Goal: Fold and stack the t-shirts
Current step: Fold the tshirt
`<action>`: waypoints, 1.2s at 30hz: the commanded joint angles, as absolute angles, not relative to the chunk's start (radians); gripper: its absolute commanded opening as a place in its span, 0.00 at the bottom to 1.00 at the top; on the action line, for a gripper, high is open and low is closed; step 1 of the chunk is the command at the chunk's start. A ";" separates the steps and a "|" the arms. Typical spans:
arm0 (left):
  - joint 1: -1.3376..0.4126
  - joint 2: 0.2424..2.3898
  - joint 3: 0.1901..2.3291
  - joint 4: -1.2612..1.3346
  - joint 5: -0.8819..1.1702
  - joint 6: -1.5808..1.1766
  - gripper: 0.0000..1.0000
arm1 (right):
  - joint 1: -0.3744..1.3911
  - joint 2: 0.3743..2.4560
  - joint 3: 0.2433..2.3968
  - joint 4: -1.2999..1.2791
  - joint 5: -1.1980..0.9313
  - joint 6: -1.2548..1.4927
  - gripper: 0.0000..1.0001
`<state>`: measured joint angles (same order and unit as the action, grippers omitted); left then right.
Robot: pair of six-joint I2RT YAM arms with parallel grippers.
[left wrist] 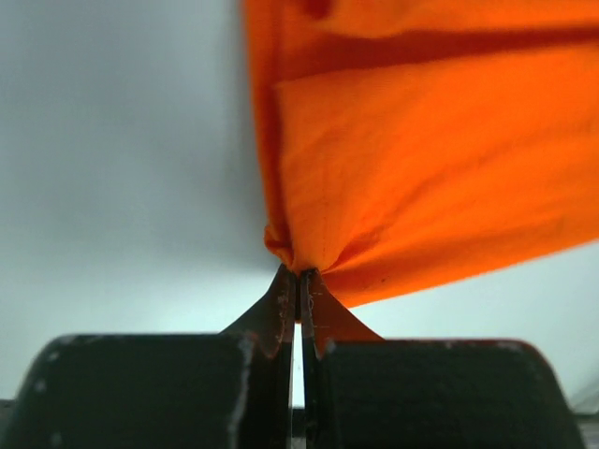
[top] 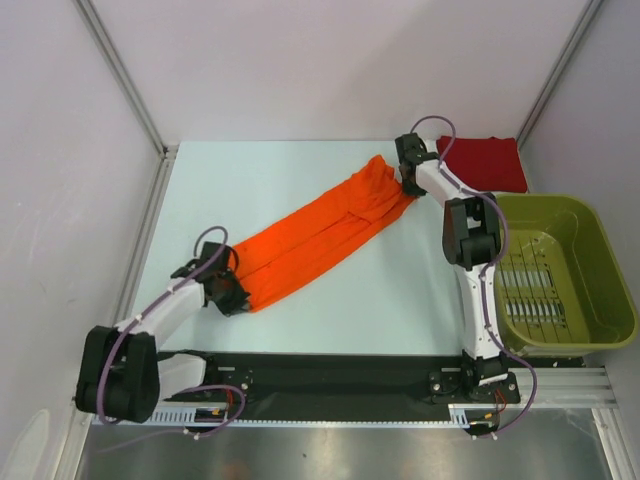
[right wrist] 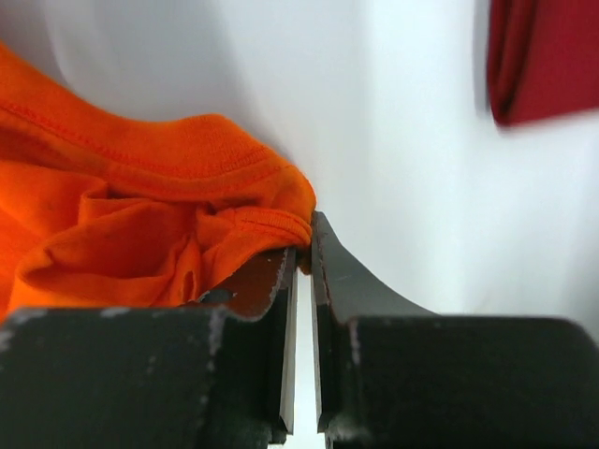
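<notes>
The bright orange t-shirt [top: 320,232] is stretched in a long band across the table, from near left to far right. My left gripper [top: 237,296] is shut on its near-left end; the pinched cloth [left wrist: 393,178] shows in the left wrist view at the fingertips. My right gripper [top: 407,182] is shut on its far-right end, where the hem [right wrist: 168,206] bunches at the fingertips. The dark red t-shirt [top: 484,162] lies folded at the far right corner and also shows in the right wrist view [right wrist: 547,56].
An olive-green plastic basket [top: 560,270] stands at the right edge of the table [top: 300,160], beside the right arm. White walls and metal posts enclose the back and sides.
</notes>
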<state>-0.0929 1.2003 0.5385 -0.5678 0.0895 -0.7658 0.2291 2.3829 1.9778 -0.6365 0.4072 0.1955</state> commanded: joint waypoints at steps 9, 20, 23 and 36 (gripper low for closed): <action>-0.780 1.020 0.356 -0.546 0.069 -1.233 0.00 | 0.258 2.627 2.387 -0.587 0.385 0.035 0.16; -1.046 1.161 0.558 -0.462 0.146 -1.117 0.33 | 0.267 2.652 2.486 -0.517 0.399 -0.043 0.29; -1.052 1.097 0.584 -0.475 0.179 -1.027 0.46 | 0.262 2.607 2.497 -0.546 0.400 -0.028 0.41; -0.922 1.031 0.851 -0.591 0.160 -0.641 0.59 | 0.193 2.192 2.080 -0.808 0.134 0.261 0.68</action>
<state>-1.0107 1.0019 0.7654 -0.5838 0.1989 -0.8059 0.2150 2.3074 2.1284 -0.7452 0.2691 0.1444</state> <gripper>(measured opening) 0.590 0.672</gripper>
